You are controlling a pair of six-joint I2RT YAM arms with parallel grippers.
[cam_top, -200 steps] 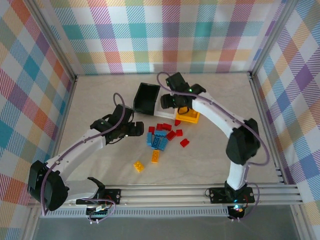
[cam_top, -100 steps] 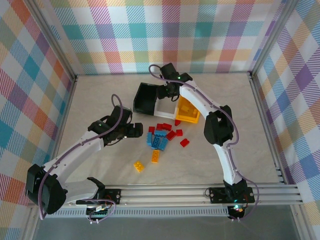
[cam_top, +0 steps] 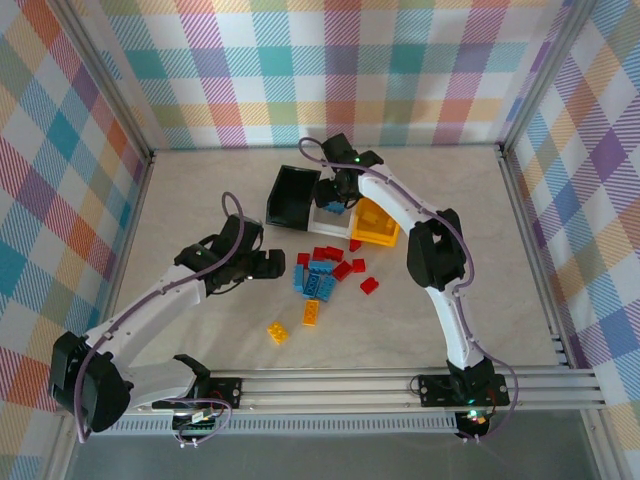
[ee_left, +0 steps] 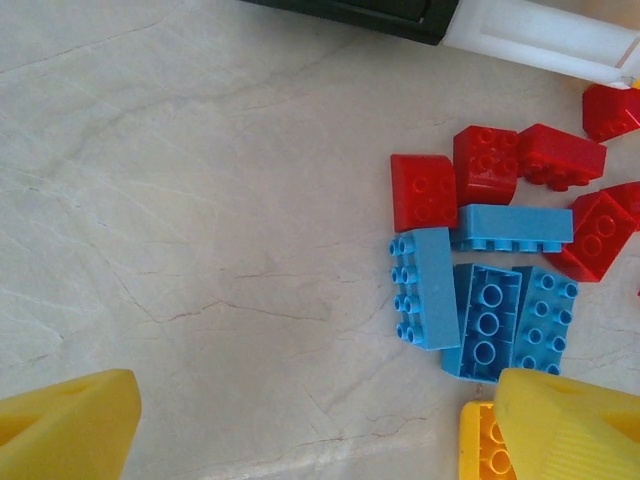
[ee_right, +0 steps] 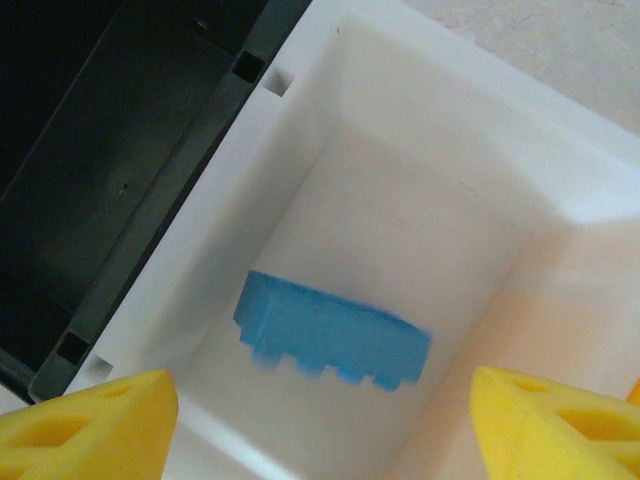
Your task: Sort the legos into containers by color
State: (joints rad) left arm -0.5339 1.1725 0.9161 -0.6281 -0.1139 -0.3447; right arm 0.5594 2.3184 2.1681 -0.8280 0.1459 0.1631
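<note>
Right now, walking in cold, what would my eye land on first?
Probably the heap of red and blue bricks in the middle of the table, under loud plaid walls. Next, a single blue brick inside the white bin, right below the right arm's open end effector, with a black bin and a yellow bin on either side.

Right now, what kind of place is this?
Probably a robot practice booth, not a home: checked walls box in a table, the left arm and right arm are bolted to a metal rail, and legos wait beside bins.
</note>
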